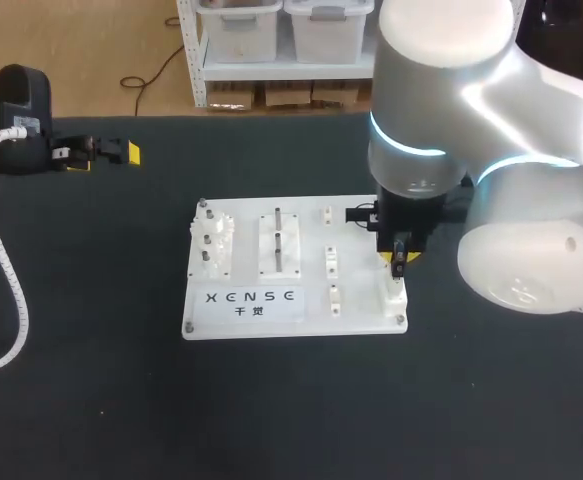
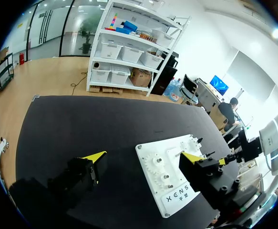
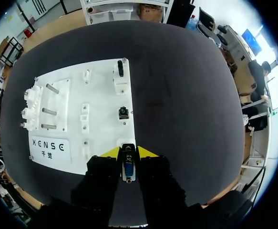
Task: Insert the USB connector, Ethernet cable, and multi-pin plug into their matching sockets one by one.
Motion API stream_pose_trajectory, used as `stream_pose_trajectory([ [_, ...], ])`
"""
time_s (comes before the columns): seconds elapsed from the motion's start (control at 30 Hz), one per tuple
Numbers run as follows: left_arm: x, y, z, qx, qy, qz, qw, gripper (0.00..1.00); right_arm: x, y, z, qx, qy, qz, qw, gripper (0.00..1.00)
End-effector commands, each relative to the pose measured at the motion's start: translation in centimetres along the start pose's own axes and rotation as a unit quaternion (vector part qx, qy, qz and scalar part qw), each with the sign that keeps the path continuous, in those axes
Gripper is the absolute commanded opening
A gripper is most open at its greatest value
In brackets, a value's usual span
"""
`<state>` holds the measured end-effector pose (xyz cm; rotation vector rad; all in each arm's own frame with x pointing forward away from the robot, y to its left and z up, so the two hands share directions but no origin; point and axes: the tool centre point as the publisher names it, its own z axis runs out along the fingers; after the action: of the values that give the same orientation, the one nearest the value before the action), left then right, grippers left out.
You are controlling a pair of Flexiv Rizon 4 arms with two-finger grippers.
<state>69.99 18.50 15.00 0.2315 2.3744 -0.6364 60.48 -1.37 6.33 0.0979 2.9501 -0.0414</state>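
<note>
Plug (image 3: 128, 171) clenched between right gripper (image 3: 128, 153) tips, just above near-right socket (image 1: 395, 295) on board (image 1: 241, 310). Left gripper (image 1: 106, 152) released, empty, far left. Risk: slight tilt or offset catches pins on socket rim; pressing on would bend them.

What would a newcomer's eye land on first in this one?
The bulky white right arm fills the right side of the head view. The right gripper is shut on a silver multi-pin plug with a blue face, at the right edge of the flat white socket board. Far to the board's left, the left gripper is open and empty over the black table.
</note>
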Motion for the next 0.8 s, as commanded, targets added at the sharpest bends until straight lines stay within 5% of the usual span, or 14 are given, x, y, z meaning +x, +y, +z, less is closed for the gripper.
stream_pose_trajectory([
  [0.03,0.0,0.0,0.0,0.0,0.0,0.0,1.0,1.0,-0.03,-0.01,-0.08,-0.001,-0.002,0.0,1.0,0.0],
  [0.8,0.0,0.0,0.0,0.0,0.0,0.0,1.0,1.0,0.69,0.12,0.28,-0.001,0.003,-0.007,1.0,0.0],
])
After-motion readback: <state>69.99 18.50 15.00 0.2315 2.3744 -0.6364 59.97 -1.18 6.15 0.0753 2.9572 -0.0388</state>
